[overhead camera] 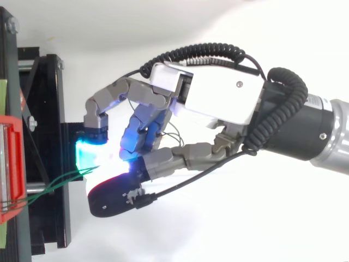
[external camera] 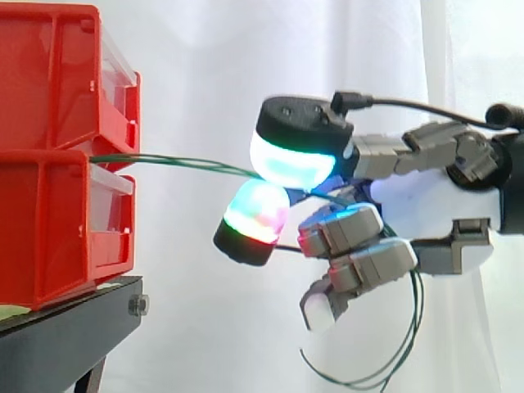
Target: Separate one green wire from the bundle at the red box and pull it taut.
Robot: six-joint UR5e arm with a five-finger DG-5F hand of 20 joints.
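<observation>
Hand [external camera: 438,205] is pinching the green wire [external camera: 188,164] between two glowing pads [external camera: 291,164], the cyan one above and the red-green one below. The other fingers are curling under the palm. The wire is running almost straight, with a slight bow, from the gap between the two stacked red bins [external camera: 49,229] to the pads. Loose green strands [external camera: 416,311] are hanging in loops beneath the hand. The bins are sitting on the black stand [external camera: 74,323].

White curtain [external camera: 205,327], black stand [external camera: 49,344], silver bolt [external camera: 137,305]
</observation>
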